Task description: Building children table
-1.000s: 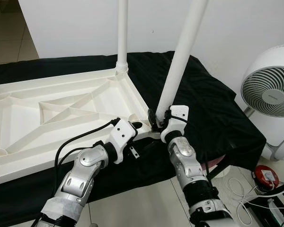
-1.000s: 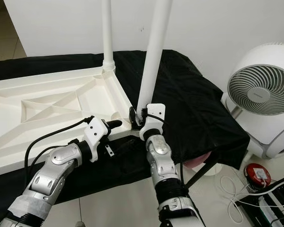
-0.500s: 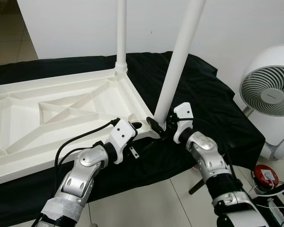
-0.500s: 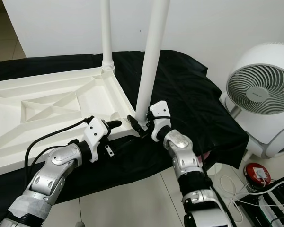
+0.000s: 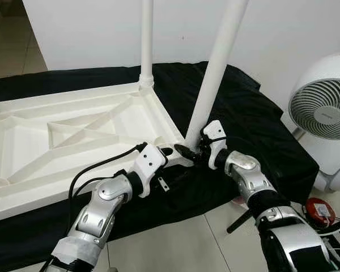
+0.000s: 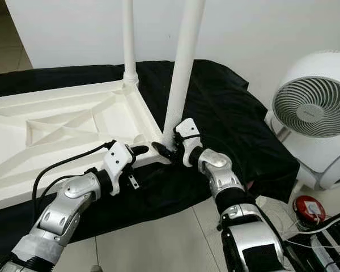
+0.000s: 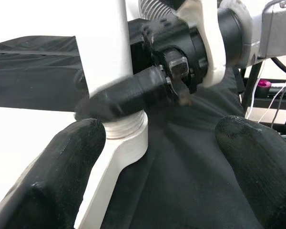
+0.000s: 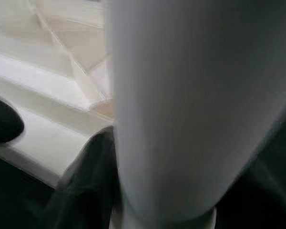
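An upturned white tabletop (image 5: 73,136) lies on a black cloth. One white leg (image 5: 146,39) stands upright in its far corner. A second white leg (image 5: 215,73) stands in the near right corner. My right gripper (image 5: 188,152) is shut on that leg's base, one black finger (image 7: 128,95) lying across it just above the threaded collar. My left gripper (image 7: 157,157) hovers open beside the same corner, its fingers (image 7: 62,162) spread wide and holding nothing. In the right wrist view the leg (image 8: 181,95) sits very close.
A white round fan (image 5: 326,107) stands on the floor at the right. A red object (image 5: 317,209) and white cables lie below it. The black cloth (image 5: 255,130) drops off at the table's near and right edges. A white wall is close behind.
My right arm has swung its elbow out to the right and its wrist has turned around the leg's base. The left arm has hardly moved.
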`<state>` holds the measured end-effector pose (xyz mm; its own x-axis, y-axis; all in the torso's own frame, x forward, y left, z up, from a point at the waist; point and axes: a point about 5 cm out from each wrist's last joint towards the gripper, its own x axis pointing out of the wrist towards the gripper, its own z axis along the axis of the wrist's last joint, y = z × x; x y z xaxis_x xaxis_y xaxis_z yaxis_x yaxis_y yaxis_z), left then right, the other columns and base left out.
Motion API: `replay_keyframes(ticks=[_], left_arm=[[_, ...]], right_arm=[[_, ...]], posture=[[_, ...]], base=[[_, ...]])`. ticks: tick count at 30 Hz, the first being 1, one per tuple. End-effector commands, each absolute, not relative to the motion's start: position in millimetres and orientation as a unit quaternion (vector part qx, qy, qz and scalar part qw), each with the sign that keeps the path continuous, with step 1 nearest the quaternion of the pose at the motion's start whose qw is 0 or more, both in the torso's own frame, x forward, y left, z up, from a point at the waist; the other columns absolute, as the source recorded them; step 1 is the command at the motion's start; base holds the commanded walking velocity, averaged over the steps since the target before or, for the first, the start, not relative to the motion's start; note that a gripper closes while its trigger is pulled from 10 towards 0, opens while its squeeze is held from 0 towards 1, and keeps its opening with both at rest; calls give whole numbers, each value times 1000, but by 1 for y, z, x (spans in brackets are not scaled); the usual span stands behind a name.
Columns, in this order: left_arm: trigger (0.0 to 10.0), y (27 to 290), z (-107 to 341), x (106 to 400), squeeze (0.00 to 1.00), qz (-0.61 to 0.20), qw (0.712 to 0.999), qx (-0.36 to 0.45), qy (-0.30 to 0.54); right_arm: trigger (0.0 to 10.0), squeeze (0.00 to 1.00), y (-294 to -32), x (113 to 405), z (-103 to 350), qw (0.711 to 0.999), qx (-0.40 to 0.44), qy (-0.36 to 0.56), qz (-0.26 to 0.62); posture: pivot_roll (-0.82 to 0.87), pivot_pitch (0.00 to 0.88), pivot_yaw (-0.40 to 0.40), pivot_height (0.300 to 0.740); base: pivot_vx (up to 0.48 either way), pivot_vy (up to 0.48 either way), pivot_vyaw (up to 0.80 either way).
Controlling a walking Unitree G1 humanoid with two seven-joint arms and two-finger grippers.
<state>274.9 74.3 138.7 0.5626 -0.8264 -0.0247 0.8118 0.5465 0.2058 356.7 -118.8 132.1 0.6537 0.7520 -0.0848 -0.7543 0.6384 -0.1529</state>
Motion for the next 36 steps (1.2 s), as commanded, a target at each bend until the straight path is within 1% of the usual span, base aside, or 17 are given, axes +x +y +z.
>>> replay_keyframes(ticks=[1, 9, 10, 13, 15, 18, 20, 21, 23, 26, 28, 29, 31, 32, 33, 36], left_arm=[[10000, 72, 141, 277, 0, -450, 886, 105, -41], [10000, 71, 140, 276, 0, -451, 886, 104, -41], [10000, 71, 140, 276, 0, -452, 885, 103, -41], [10000, 70, 140, 276, 0, -453, 885, 103, -41], [10000, 70, 140, 276, 0, -454, 884, 101, -40], [10000, 70, 140, 275, 0, -455, 884, 101, -40], [10000, 69, 139, 274, 0, -456, 884, 101, -39], [10000, 69, 139, 274, 0, -456, 884, 101, -39], [10000, 68, 137, 273, 0, -458, 882, 107, -36], [10000, 68, 136, 273, 0, -459, 881, 110, -35], [10000, 67, 135, 271, 0, -461, 880, 110, -34], [10000, 67, 135, 271, 0, -461, 880, 110, -34], [10000, 67, 135, 271, 0, -461, 880, 109, -33], [10000, 67, 135, 271, 0, -461, 880, 109, -33], [10000, 67, 135, 271, 0, -462, 880, 109, -33], [10000, 67, 134, 271, 0, -463, 879, 109, -33]], right_arm=[[0, 0, -116, 353, 121, 895, -96, 30, 435], [0, 0, -117, 350, 118, 896, -78, 27, 437], [10000, 0, -118, 350, 117, 899, -75, 23, 430], [10000, 0, -119, 349, 117, 904, -66, 18, 421], [10000, 0, -119, 347, 114, 914, -67, 17, 399], [10000, 0, -119, 346, 113, 920, -65, 16, 385], [10000, 0, -117, 344, 111, 936, -57, 14, 348], [10000, 0, -117, 344, 111, 936, -57, 14, 348], [10000, 0, -113, 340, 109, 954, -40, 14, 298], [10000, 0, -112, 339, 108, 960, -31, 16, 279], [10000, 0, -107, 331, 105, 977, -14, 19, 212], [10000, 0, -107, 331, 105, 977, -14, 19, 212], [10000, 0, -104, 326, 103, 987, -3, 25, 161], [10000, 0, -104, 326, 103, 987, -3, 25, 161], [10000, 0, -103, 325, 102, 990, 5, 28, 142], [10000, 0, -103, 318, 103, 999, 6, 22, 47]], posture=[[2, 0, -56, 740], [-1, 0, -60, 740], [-2, 0, -61, 740], [-3, 0, -61, 740], [-4, 0, -65, 740], [-6, 0, -65, 740], [-7, 0, -65, 740], [-7, 0, -65, 740], [-11, 0, -64, 740], [-11, 0, -64, 740], [-16, 0, -62, 740], [-16, 0, -62, 740], [-17, 0, -61, 740], [-17, 0, -61, 740], [-17, 0, -61, 740], [-19, 0, -61, 740]], base=[[0, 0, 0], [0, 0, 0], [0, 0, 0], [0, 0, 0], [0, 0, 0], [0, 0, 0], [0, 0, 0], [0, 0, 0], [0, 0, 0], [0, 0, 0], [0, 0, 0], [0, 0, 0], [0, 0, 0], [0, 0, 0], [0, 0, 0], [0, 0, 0]])
